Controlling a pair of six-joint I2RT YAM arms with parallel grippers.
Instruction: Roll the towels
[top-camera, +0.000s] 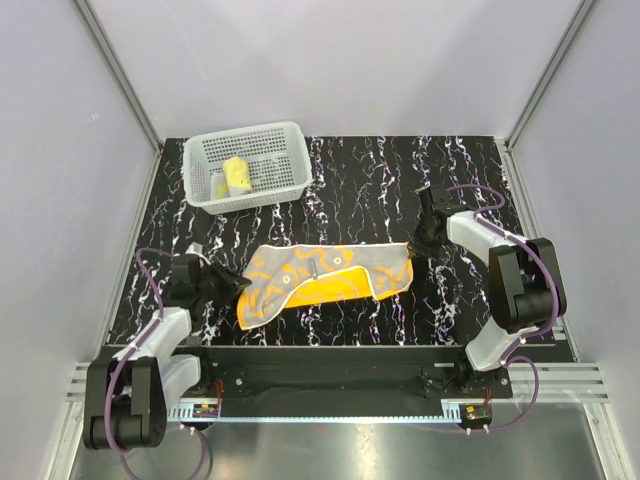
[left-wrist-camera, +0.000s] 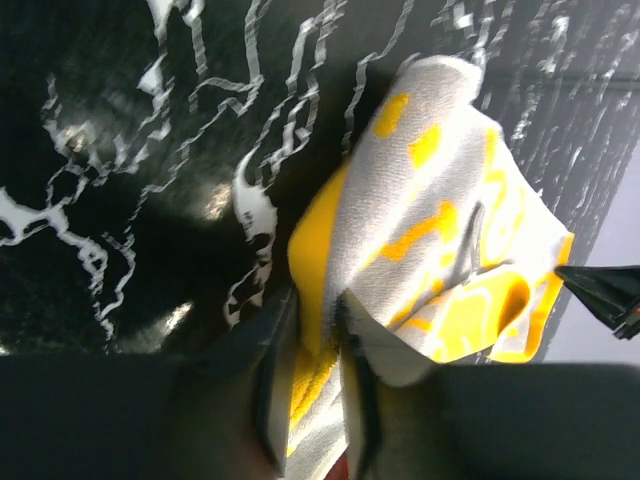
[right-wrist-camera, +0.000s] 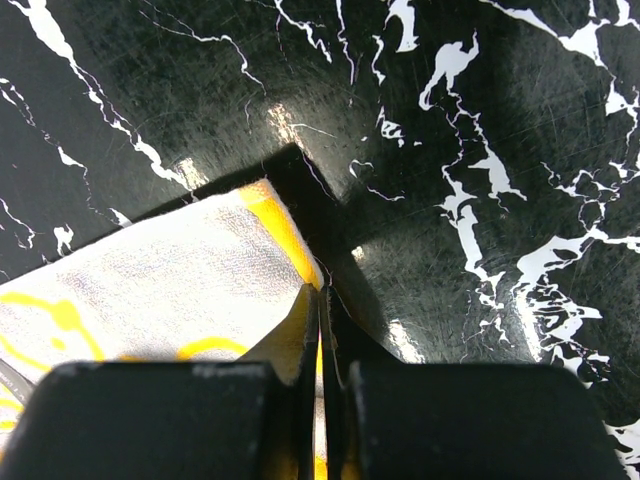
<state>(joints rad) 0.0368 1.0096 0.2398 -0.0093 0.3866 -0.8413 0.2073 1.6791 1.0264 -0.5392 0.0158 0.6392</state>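
Note:
A grey towel with yellow patterns and a yellow underside lies stretched across the middle of the black marbled table. My left gripper is shut on the towel's left end; in the left wrist view the cloth runs between the fingers. My right gripper is shut on the towel's right corner; in the right wrist view the yellow-edged corner is pinched between the closed jaws. The towel is held slightly raised between both grippers.
A white perforated basket stands at the back left of the table, with a yellow and white rolled towel inside. White enclosure walls surround the table. A black rail runs along the near edge.

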